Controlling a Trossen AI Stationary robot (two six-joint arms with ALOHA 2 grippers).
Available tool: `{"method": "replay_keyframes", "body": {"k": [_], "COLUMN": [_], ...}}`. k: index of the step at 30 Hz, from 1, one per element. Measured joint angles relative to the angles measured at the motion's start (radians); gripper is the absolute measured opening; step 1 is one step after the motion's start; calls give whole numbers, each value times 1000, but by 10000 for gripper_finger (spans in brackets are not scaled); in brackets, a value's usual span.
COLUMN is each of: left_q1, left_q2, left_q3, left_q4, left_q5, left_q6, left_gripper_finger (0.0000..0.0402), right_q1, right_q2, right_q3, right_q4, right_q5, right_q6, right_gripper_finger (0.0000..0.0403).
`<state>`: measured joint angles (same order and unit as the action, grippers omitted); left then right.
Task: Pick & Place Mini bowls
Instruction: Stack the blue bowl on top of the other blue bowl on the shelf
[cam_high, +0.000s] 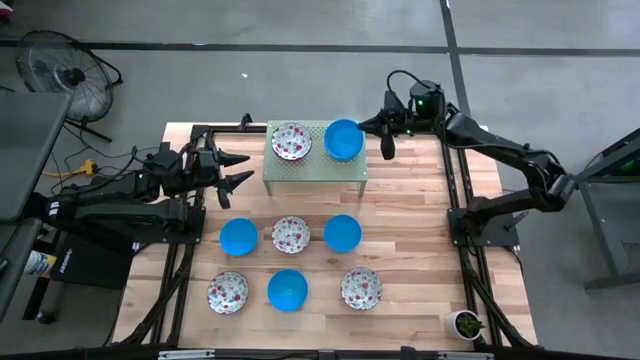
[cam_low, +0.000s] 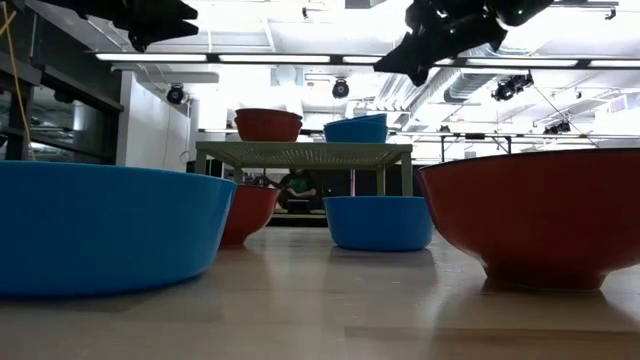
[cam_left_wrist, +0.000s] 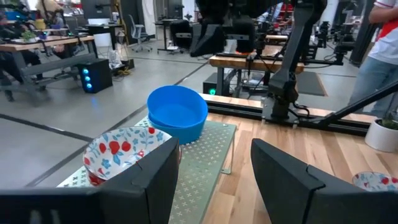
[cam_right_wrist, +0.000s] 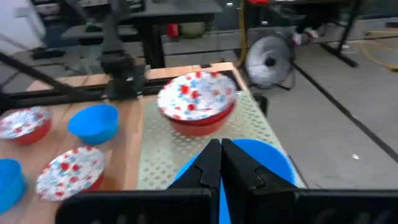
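Note:
A pale green rack (cam_high: 315, 170) stands at the table's far middle. On it sit two stacked floral mini bowls (cam_high: 291, 141) and two stacked blue mini bowls (cam_high: 343, 139). Several more mini bowls rest on the table in two rows, among them a blue one (cam_high: 238, 236) and a floral one (cam_high: 361, 288). My right gripper (cam_high: 388, 150) is shut and hovers just right of the rack's blue bowls (cam_right_wrist: 267, 158), above them. My left gripper (cam_high: 245, 169) stands open left of the rack, level, facing the floral bowls (cam_left_wrist: 124, 152), with nothing between its fingers.
A small potted plant (cam_high: 465, 323) stands at the table's near right corner. Dark frame rails (cam_high: 460, 200) run along both table sides. A fan (cam_high: 65, 75) stands on the floor beyond the far left. Bare wood lies right of the rack and bowl rows.

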<state>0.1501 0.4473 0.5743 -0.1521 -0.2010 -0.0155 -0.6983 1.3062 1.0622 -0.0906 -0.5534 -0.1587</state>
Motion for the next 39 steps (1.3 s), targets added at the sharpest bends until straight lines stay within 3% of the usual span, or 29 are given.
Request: {"method": "replay_keyframes", "body": {"k": [18,39], "left_q1": [0,0], "left_q2": [0,0], "left_q3": [0,0], "left_q4": [28,23], "left_q5": [8,28], "left_q6": [2,2], "left_gripper_finger": [195,195], "right_q1": [20,12], "right_q2": [109,108], "right_q3": [1,1], "right_q4": [1,-34], "right_q5": [-15,-26], "right_q6": [-31,-29], "right_gripper_finger": [0,0]}}
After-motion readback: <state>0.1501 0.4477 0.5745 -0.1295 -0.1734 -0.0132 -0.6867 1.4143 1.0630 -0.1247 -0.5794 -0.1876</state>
